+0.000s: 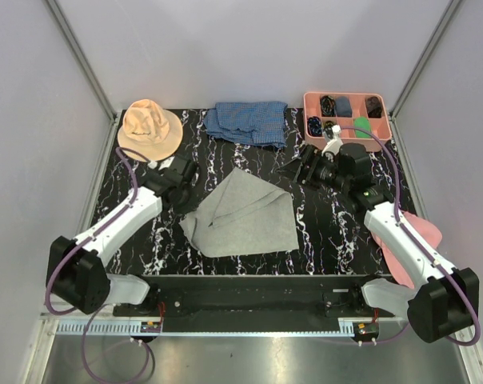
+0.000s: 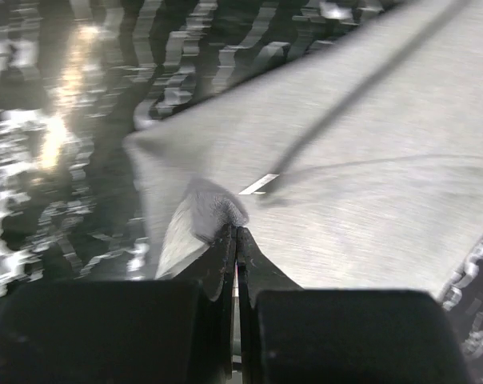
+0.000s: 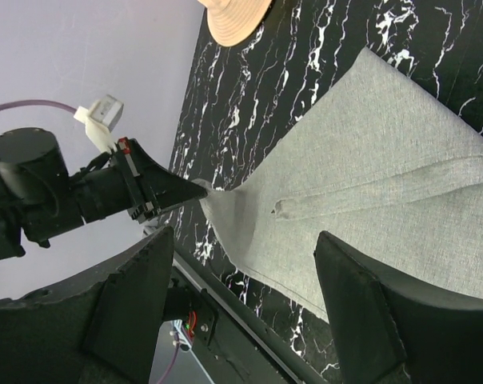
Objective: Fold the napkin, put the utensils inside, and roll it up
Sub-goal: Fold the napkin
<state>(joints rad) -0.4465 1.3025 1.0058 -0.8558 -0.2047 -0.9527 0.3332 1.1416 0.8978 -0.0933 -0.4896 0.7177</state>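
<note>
One napkin (image 1: 245, 212), grey, on the one black marbled desk (image 1: 321, 240)

Two hats: one tan hat (image 1: 149, 128) at the far left corner, one pink hat (image 1: 421, 236) partly under the right arm (image 1: 401, 232)

One blue checked cloth (image 1: 248, 122)

One pink tray (image 1: 345, 94) with several compartments; their exact number cannot be told, as the arm covers part of it. In the tray, one green item (image 1: 361, 126) and at least five small dark items (image 1: 343, 104)

Two arms, the right one and the left arm (image 1: 121, 220). Two grippers, one on each: the left gripper (image 2: 235, 234) and the right gripper (image 3: 243, 240), each with two fingers
</note>
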